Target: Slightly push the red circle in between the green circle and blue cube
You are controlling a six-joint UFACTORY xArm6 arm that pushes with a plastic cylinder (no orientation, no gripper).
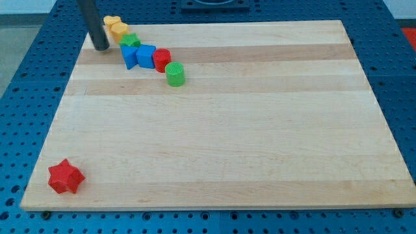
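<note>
The red circle stands at the view's upper left, touching the blue cube on its left and close to the green circle at its lower right. The three form a diagonal row. My tip rests on the board left of the row, about a block's width left of the blue triangle, touching no block.
A green star, an orange block and a yellow block continue the row toward the view's top left. A red star lies at the bottom left corner. The wooden board sits on a blue perforated table.
</note>
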